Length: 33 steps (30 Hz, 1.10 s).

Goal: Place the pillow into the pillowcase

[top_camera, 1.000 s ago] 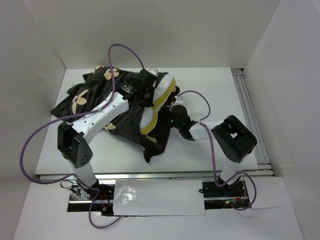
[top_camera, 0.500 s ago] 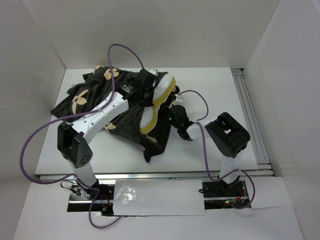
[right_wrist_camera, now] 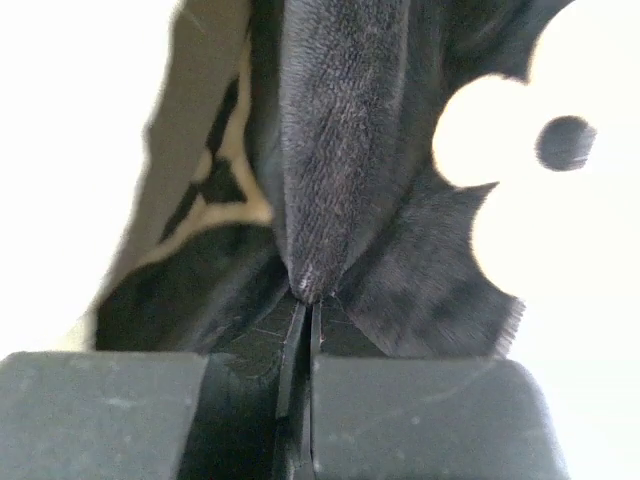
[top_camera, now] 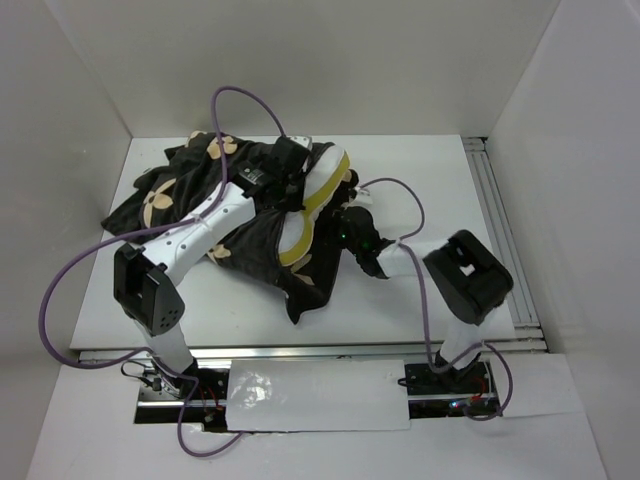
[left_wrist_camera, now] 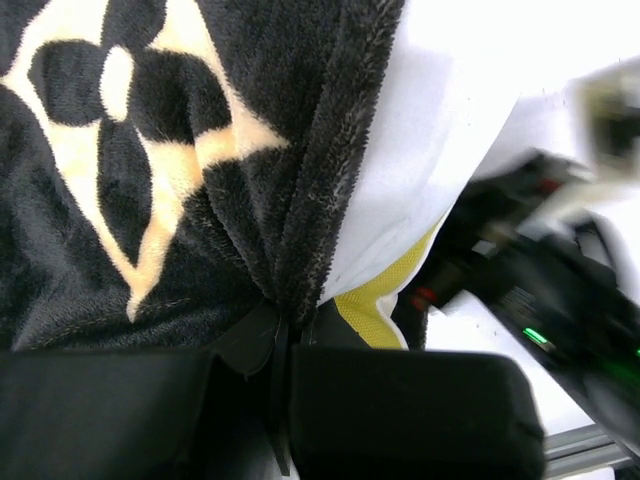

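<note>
Right gripper (right_wrist_camera: 303,312), left gripper (left_wrist_camera: 285,338) pinching pillowcase (right_wrist_camera: 340,150), pillow (left_wrist_camera: 440,110) between them, purple cable (top_camera: 243,89) overhead

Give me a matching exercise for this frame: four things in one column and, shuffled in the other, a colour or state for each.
Things:
1. pillow
2. pillowcase
3. left end effector
4. cable

Colour or state:
A. purple
B. shut on a dark fabric edge
C. white with a yellow seam
D. dark plush with tan flowers

Pairs: 1-C, 2-D, 3-B, 4-A
</note>
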Each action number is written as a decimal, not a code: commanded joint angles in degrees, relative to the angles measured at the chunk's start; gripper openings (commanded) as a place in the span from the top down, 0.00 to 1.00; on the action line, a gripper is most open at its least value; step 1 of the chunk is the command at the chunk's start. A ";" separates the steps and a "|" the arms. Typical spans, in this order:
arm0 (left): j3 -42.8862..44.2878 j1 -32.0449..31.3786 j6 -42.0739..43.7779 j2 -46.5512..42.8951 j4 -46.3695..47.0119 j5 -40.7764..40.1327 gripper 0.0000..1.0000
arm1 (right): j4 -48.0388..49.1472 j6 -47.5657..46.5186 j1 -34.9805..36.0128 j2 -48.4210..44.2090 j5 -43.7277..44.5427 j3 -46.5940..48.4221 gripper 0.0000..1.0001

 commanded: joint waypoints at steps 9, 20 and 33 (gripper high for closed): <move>0.01 4.90 1.40 6.64 7.16 -0.80 1.00 | -23.00 -4.31 -4.64 -26.79 10.67 -12.16 1.00; -7.54 8.92 -2.10 8.41 3.74 -9.59 1.00 | -37.21 -1.23 -13.70 -43.23 30.35 -9.53 1.00; -3.86 9.12 -2.01 10.60 4.44 -12.91 1.00 | -51.81 -5.18 -19.15 -54.41 25.79 -8.66 1.00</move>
